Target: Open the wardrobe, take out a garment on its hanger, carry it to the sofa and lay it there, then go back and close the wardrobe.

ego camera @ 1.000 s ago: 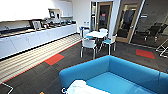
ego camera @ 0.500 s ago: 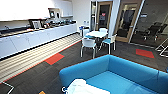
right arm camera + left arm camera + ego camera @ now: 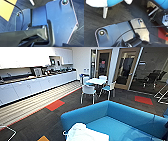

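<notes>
From the head view we look down on the sofa [image 3: 130,119], whose curved blue back runs across the near part of the room, with the garment [image 3: 86,134] lying on its seat at the end nearest the camera. We see the white cloth spread loosely, bunched toward the sofa's arm, and a thin white loop that we take to be the hook of the hanger [image 3: 65,133] pokes out over that same arm; the rest of the hanger is hidden under the cloth. We judge the laying step to be done, with the return to the wardrobe and the closing of its doors outstanding. The garment's long axis appears to run along the seat, away from the arm, though the lower edge of the view cuts it off. In the left wrist view we find white cloth [image 3: 96,3] draped over blue upholstery above a pale sofa leg [image 3: 105,11], which suggests that the left arm hangs nearer the garment than the right; the right wrist view looks onto dark carpet [image 3: 77,37] with a yellow patch [image 3: 6,10]. We cannot tell how far either claw is open, nor whether either one grips anything. Beyond the sofa stand a white table [image 3: 97,81] with chairs and a long kitchen counter [image 3: 30,84].
</notes>
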{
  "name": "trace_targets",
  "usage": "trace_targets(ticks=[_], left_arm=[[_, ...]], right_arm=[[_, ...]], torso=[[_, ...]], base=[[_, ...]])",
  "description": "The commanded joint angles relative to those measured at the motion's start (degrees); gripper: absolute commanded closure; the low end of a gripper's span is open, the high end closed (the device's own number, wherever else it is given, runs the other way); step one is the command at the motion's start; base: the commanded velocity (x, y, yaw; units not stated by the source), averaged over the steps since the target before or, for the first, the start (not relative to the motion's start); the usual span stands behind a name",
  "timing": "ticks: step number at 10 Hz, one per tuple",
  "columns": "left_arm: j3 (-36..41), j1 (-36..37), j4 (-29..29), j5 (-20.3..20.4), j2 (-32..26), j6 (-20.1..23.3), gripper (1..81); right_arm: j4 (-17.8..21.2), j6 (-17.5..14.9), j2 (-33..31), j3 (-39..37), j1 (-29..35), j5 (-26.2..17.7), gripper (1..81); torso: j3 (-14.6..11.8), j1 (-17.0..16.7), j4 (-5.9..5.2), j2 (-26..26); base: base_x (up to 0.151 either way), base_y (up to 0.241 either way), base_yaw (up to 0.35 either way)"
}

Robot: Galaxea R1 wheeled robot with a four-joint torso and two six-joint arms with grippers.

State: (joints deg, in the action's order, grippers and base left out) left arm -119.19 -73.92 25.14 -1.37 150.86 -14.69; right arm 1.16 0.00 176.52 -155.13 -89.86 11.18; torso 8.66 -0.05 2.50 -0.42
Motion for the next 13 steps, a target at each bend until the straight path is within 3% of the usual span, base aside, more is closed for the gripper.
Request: trace_targets(ticks=[1,7,12,13], left_arm=[[-0.08,3.21,0.79,-2.06,-0.64,0.98,1.0],[-2.19,3.21,0.7,-2.06,0.68,0.98,1.0],[-2.46,2.77,0.53,-2.15,1.29,0.89,1.0],[-3.14,2.34,0.35,-2.67,2.16,0.89,1.0]], right_arm=[[-0.27,-0.26,0.61,0.1,1.21,-3.09,1.0],[-0.28,-0.35,0.7,0.1,1.38,-3.18,1.0],[-0.28,-0.35,0.7,0.1,1.12,-3.18,1.0],[-0.28,-0.35,0.7,0.1,1.12,-3.1,1.0]], torso=[[0.0,0.05,0.0,0.0],[-0.02,0.05,0.0,-0.06],[-0.02,0.05,0.0,-0.06],[-3.36,0.05,0.0,-0.06]], base=[[-0.117,0.0,0.0],[-0.098,0.0,0.0],[0.0,0.0,0.0],[0.0,0.0,0.0]])
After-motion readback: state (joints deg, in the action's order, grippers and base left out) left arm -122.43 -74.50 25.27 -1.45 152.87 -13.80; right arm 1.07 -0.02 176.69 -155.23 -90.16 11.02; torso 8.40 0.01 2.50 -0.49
